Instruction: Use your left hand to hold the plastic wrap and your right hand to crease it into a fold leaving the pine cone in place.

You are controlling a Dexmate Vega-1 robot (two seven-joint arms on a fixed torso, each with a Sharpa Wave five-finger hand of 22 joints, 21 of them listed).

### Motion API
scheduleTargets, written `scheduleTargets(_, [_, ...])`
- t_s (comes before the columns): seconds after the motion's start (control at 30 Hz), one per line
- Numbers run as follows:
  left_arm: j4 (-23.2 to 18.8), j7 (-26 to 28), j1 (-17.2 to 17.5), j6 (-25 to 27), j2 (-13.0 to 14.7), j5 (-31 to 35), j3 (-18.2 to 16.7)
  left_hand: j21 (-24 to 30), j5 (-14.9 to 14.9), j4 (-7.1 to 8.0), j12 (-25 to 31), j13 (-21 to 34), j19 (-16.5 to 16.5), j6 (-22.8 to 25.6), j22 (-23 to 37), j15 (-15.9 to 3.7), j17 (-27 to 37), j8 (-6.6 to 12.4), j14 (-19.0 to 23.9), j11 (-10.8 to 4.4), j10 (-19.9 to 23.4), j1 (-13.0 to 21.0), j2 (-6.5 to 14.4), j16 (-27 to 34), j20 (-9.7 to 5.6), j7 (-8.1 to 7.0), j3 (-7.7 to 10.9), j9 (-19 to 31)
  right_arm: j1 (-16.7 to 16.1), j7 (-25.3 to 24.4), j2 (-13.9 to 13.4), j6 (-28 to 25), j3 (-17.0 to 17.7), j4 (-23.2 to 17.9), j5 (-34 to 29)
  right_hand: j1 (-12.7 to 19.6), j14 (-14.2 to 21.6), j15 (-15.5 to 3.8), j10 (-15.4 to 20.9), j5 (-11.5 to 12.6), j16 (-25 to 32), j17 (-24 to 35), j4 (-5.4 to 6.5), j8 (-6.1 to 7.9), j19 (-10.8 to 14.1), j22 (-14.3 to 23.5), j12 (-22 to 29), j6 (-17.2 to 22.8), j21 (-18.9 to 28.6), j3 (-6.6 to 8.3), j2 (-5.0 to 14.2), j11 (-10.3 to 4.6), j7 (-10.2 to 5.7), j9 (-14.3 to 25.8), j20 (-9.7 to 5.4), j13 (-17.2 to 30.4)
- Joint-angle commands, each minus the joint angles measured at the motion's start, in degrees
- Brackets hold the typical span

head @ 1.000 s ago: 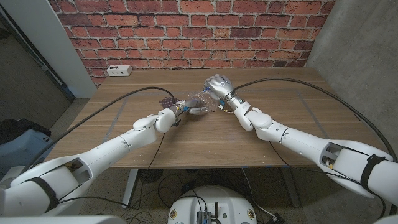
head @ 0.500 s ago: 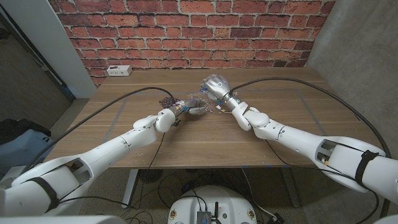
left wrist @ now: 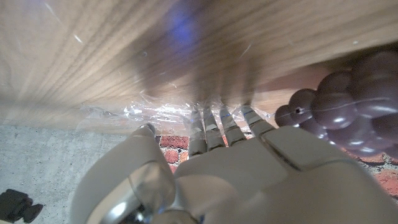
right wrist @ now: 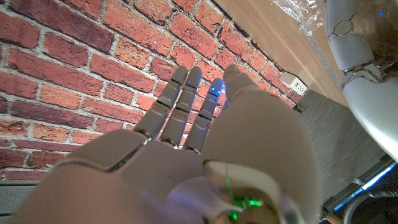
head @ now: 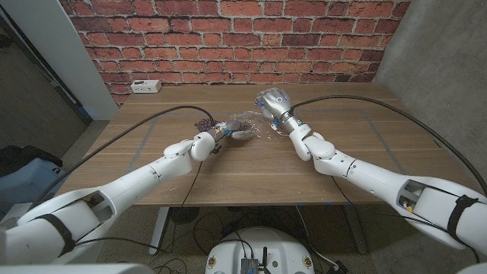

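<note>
Left hand (head: 237, 132) is near mid-table, toward the far edge, fingers down on the near-left part of the plastic wrap (head: 262, 131). In the left wrist view the fingertips (left wrist: 221, 117) press the crinkled film (left wrist: 155, 112) against the wood. That reads as pinning it, not a closed grip; can't tell if the thumb has any film under it.

Pine cone (head: 204, 122) sits just left of that hand, off the sheet's left side as far as I can tell. Dark and knobbly in the left wrist view (left wrist: 348, 99), close beside the fingers; contact unclear.

Right hand (head: 274, 103) is raised over the far-right part of the wrap. In the right wrist view its fingers (right wrist: 186, 99) are straight, loosely together and aimed at the brick wall (right wrist: 68, 56), holding nothing. The film is too faint in the head view to see an edge or crease.

Progress, as I judge it: the hold is done and no fold shows. Remaining: bring the right hand down, turn an edge over, press the crease, keep the cone clear.

White socket (head: 144, 86) at the far left corner of the table (head: 365, 152).
</note>
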Motion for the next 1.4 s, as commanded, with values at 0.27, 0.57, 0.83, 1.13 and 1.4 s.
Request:
scheduleTargets(0.27, [1.8, -0.5, -1.7, -2.2, -1.4, 0.6, 1.2, 0.2, 0.5, -0.40, -0.2, 0.1, 0.1, 0.1, 0.3, -0.03, 0.1, -0.08, 0.2, -0.33, 0.0, -0.5, -0.3, -0.1, 0.17, -0.07, 0.02, 0.1, -11.4, 10.9, -8.5, -3.5, 10.1, -20.1, 6.7, -10.3, -2.4, -7.70, -2.5, 0.2, -3.1, -0.7, 4.91, -3.14, -0.8, -0.2, -1.7, -4.0, 0.2, -1.30, 0.35, 2.53, 1.68, -0.3, 2.11, 0.2])
scheduleTargets(0.57, [0.9, -0.9, -1.4, -1.6, -1.3, 0.7, 1.3, 0.2, 0.5, -0.53, -0.2, 0.1, 0.1, -0.1, 0.3, -0.02, 0.1, -0.11, 0.1, -0.25, 0.0, -0.6, -0.2, -0.1, 0.19, -0.14, 0.08, 0.1, -14.5, 14.9, -10.4, -4.7, 12.5, -23.3, 8.5, -10.8, -3.1, -7.11, -4.0, 0.3, -3.9, -1.0, 4.72, -4.07, -1.4, -0.2, -2.4, -5.5, 0.1, -0.68, 0.49, 3.12, 1.94, -0.4, 2.53, 0.3])
scheduleTargets(0.83, [0.3, -0.9, -1.0, -1.1, -1.0, 0.7, 1.2, 0.3, 0.5, -0.61, -0.3, 0.1, 0.2, -0.3, 0.3, 0.08, 0.1, -0.17, 0.0, -0.25, -0.2, -0.6, -0.1, -0.2, 0.24, -0.04, 0.14, 0.1, -16.9, 18.7, -12.2, -6.6, 13.9, -26.2, 9.3, -11.6, -4.0, -6.72, -5.7, 0.2, -4.9, -1.3, 4.32, -5.15, -2.0, -0.3, -3.2, -7.4, -0.1, -0.25, -0.02, 3.57, 2.32, -0.4, 2.93, 0.4])
scheduleTargets(1.13, [-0.6, -1.1, -0.5, -0.4, -0.5, 0.8, 1.0, 0.2, 0.5, -0.71, -0.3, 0.1, 0.1, -0.5, 0.3, 0.18, 0.1, -0.22, -0.2, -0.11, -0.3, -0.7, -0.1, -0.2, 0.42, -0.06, 0.19, 0.1, -19.1, 22.4, -14.5, -8.4, 14.9, -29.5, 9.2, -12.5, -5.3, -6.31, -6.8, 0.2, -5.8, -1.6, 4.00, -5.85, -2.6, -0.3, -3.6, -8.9, -0.3, -0.20, -0.87, 3.96, 2.61, -0.4, 3.36, 0.4])
scheduleTargets(1.4, [-0.7, -1.1, -0.4, -0.4, -0.5, 0.8, 0.9, 0.2, 0.5, -0.78, -0.3, 0.1, 0.1, -0.6, 0.3, 0.21, 0.1, -0.20, -0.3, -0.10, -0.4, -0.8, 0.0, -0.2, 0.56, -0.04, 0.23, 0.1, -20.0, 26.0, -15.9, -9.2, 15.5, -31.0, 9.2, -13.0, -6.3, -5.93, -7.6, 0.2, -6.5, -1.7, 3.65, -6.27, -2.9, -0.3, -4.0, -9.9, -0.5, -0.05, -1.40, 4.30, 2.75, -0.4, 3.44, 0.5])
